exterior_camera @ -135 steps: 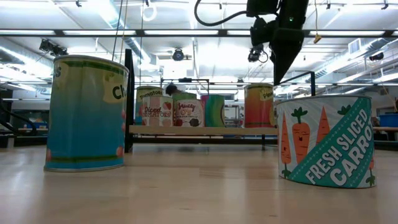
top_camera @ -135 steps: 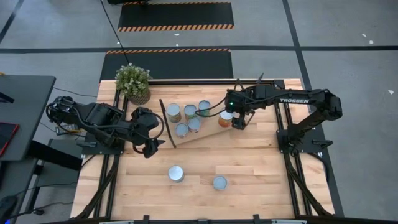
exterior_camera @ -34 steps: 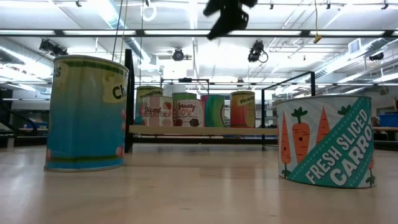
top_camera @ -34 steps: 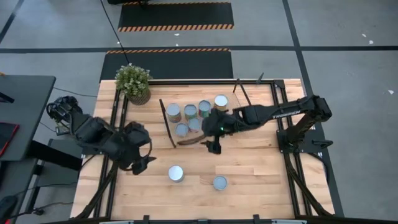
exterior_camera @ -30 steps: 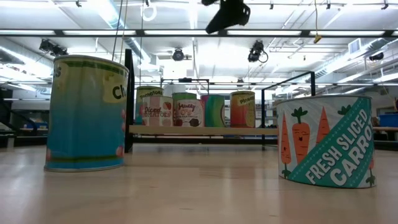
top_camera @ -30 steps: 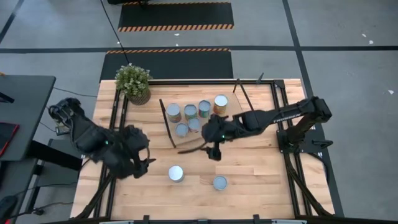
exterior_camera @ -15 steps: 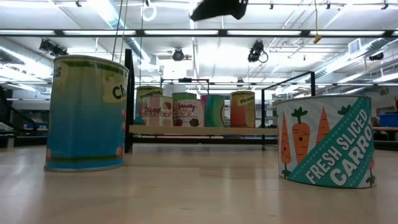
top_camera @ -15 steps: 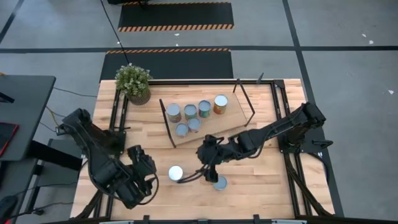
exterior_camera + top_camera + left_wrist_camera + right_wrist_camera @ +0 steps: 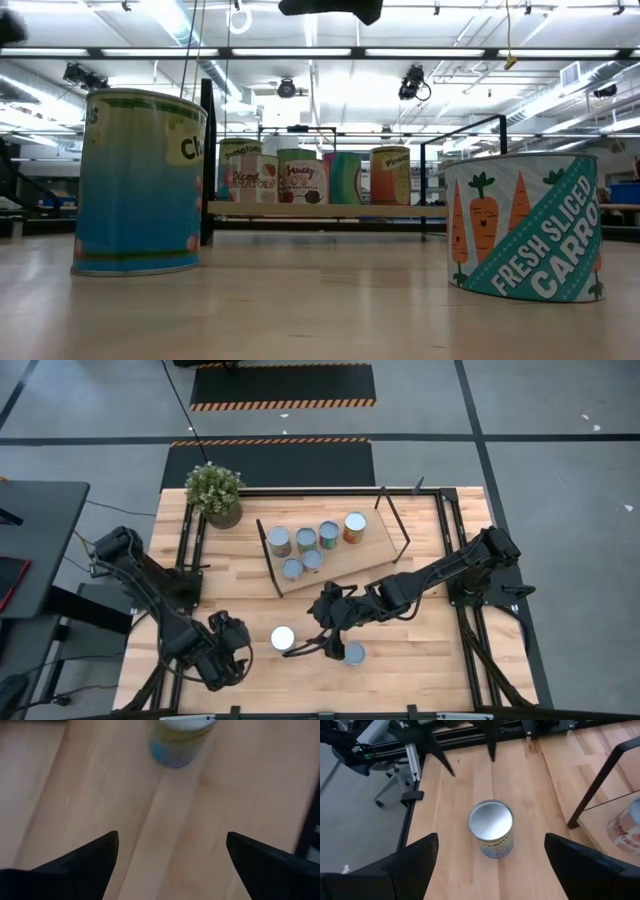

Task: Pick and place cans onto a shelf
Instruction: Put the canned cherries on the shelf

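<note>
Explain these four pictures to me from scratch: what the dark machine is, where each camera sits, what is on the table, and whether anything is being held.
The machine is two dark robot arms at a wooden table, each ending in a two-finger gripper. One picture looks straight down on everything. One sits at table height, so two cans loom large. The last two come from cameras on the wrists, with that arm's own fingers at the bottom edge.

The shelf, a light-wood board with black frame ends, carries six cans. Two more stand on the bare table: one with a bright white top and the carrot can. A potted plant stands at a far corner.

The left gripper is beside the white-topped can, facing it. The right gripper hovers between the two loose cans. Both are open and hold nothing.
</note>
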Robot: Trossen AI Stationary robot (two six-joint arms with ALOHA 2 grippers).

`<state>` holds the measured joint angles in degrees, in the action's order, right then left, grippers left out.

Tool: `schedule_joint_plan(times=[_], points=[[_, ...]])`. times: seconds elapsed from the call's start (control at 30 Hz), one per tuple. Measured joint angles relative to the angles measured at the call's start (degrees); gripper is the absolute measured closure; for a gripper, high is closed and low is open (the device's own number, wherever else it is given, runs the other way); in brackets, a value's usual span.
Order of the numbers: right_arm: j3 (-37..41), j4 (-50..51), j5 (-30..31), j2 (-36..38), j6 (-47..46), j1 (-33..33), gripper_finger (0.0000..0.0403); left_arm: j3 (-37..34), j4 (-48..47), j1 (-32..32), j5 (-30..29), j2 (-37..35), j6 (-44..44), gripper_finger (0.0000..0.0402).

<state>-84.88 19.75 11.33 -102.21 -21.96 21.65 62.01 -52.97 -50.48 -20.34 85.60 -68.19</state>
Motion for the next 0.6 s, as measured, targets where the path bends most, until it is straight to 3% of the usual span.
schedule_joint_plan(times=[0.23, 0.4, 0.6], points=[[0.0, 0.57, -0.7, 0.0, -0.58, -0.02, 0.0031, -10.81, 11.44, -0.44, 0.07, -0.29, -11.22, 0.0026], [0.0, 0.81, -0.68, 0.0, -0.52, 0.0, 0.0031, -16.3, 22.54, -0.36, -3.37, -0.29, -16.07, 0.0026], [0.0, 0.8, -0.52, 0.0, -0.42, -0.07, 0.0031, -20.43, 26.39, 2.42, -5.56, -0.22, -22.1, 0.0026]])
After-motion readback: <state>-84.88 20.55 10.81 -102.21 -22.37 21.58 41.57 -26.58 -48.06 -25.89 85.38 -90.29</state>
